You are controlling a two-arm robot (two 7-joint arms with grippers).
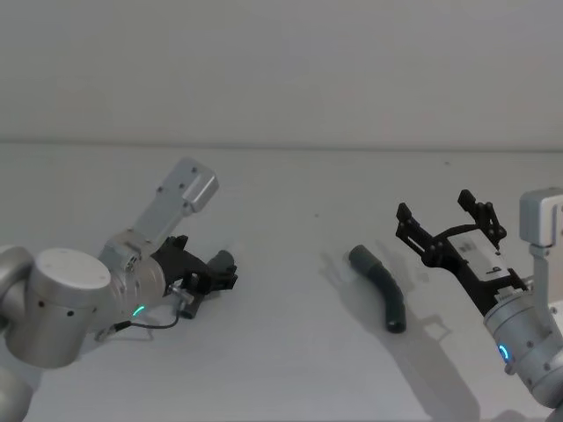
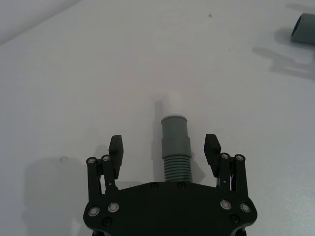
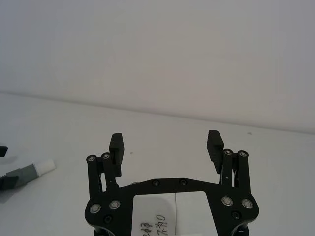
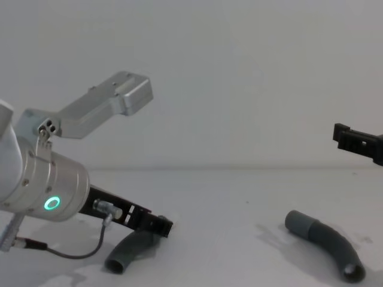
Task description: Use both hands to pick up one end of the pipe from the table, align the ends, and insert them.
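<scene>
On the white table (image 1: 290, 220) lie two dark grey ribbed pipe pieces. One piece (image 2: 175, 142) lies between the fingers of my left gripper (image 2: 164, 147), its white spigot tip (image 2: 174, 102) pointing away from the palm. The jaws stand open on either side, apart from the hose. From the chest, this piece (image 4: 128, 252) rests on the table under the left gripper (image 4: 157, 225). The other curved piece (image 1: 380, 287) lies at centre right, with its smooth cuff (image 1: 360, 256) at the far end. My right gripper (image 1: 438, 209) hovers open and empty above the table, to the right of that piece.
A white wall (image 1: 281, 61) rises behind the table. A thin black cable (image 4: 72, 254) loops under the left wrist. Bare table lies between the two pipe pieces. The white tip (image 3: 45, 166) of the left piece also appears in the right wrist view.
</scene>
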